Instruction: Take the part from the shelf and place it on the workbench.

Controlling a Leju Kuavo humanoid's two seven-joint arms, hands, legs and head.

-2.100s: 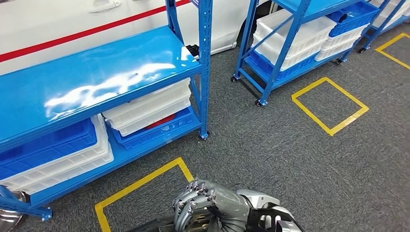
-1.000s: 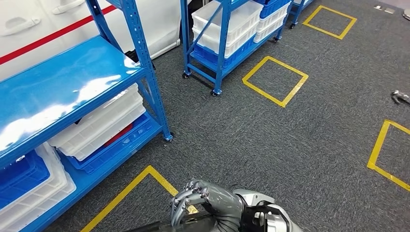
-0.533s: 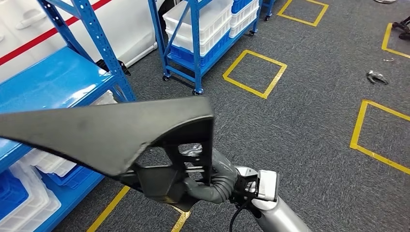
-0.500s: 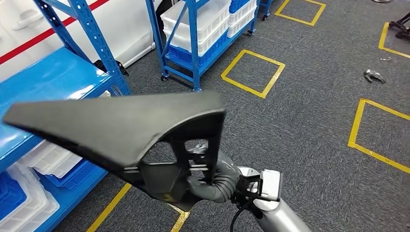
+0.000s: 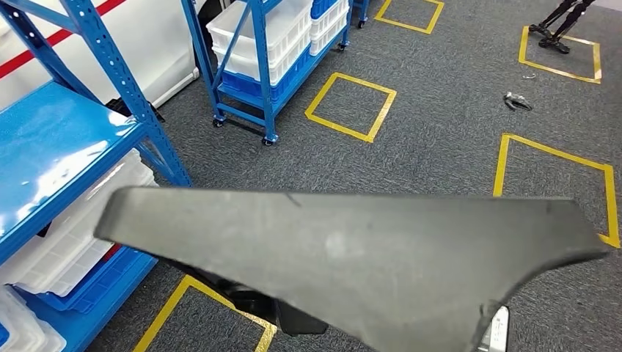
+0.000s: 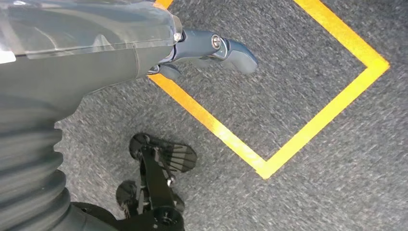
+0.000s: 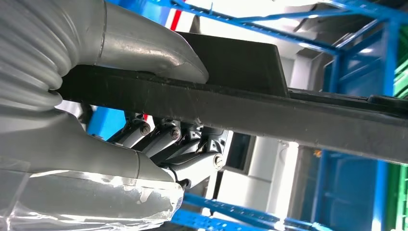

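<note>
Part: our right hand (image 7: 144, 144) grips the dark plastic part (image 5: 352, 257), thumb above and fingers below its flat edge.
Change: half a second ago the part covered only the left of our head view; now it spans nearly all of it, and the blue shelf (image 5: 66, 147) has slid further left.
Meaning: we judge the part is off the shelf and we carry it; no workbench seen yet.
Left hand (image 6: 207, 48): hangs above the carpet, holding nothing, fingers loose.
Writing: none we can read.

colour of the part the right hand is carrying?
Dark grey to black, matte. The part shows best in the head view.
</note>
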